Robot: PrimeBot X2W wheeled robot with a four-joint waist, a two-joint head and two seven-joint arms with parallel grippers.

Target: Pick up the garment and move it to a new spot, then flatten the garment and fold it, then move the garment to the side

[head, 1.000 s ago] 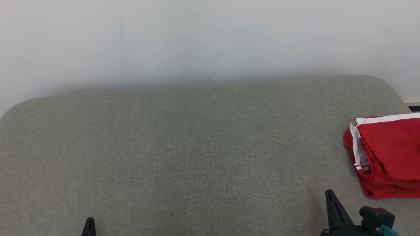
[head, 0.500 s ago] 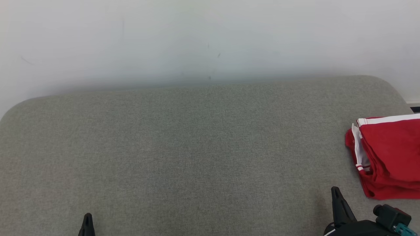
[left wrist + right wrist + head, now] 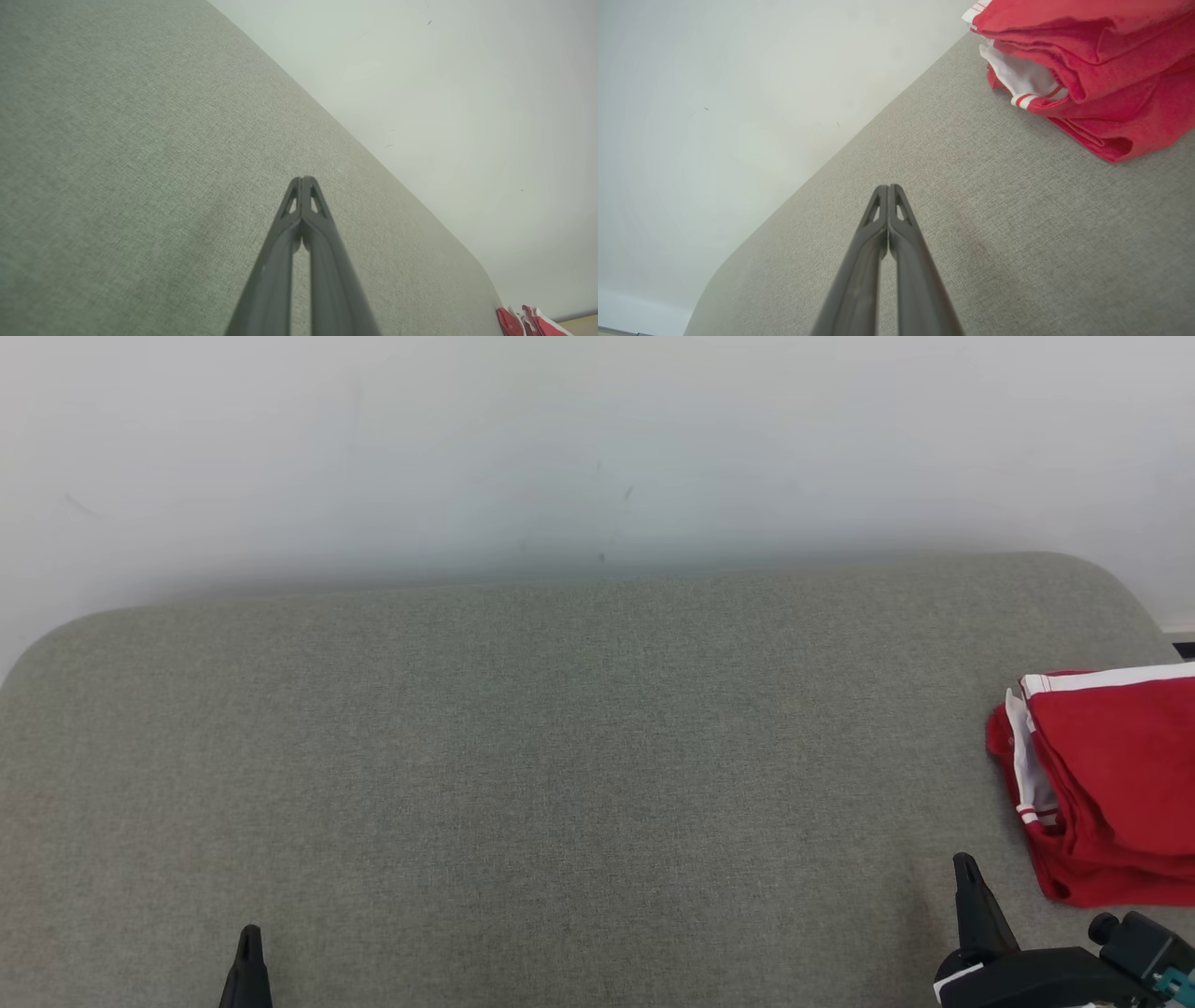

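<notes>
I count 2 grippers of my own, 1 garment, 1 grey padded surface and 1 pale wall.

At the left, my left gripper point(image 3: 248, 938) pokes up from the bottom edge of the head view. Its 2 dark fingers are pressed together tip to tip with nothing between them. The left wrist view shows them meeting in 1 point over the grey cloth.

Across the middle runs the grey padded surface point(image 3: 560, 756), 1 broad slab with 2 rounded far corners. Behind it stands the pale wall point(image 3: 560, 439), marked by a few small dark specks.

Further right, my right gripper point(image 3: 964, 863) rises from the bottom edge. Its 2 fingers are likewise closed on each other and hold nothing. It is near the garment but apart from it, just left of and below its nearest corner.

At the far right lies the garment point(image 3: 1111, 775), 1 red piece with white trim. It is folded into a stack and rests on the padded surface close to its right end, and the head view's edge cuts part of it off. In the right wrist view its folded edges face me, with 1 white striped cuff tucked among the red layers. I cannot count those layers with any certainty.
</notes>
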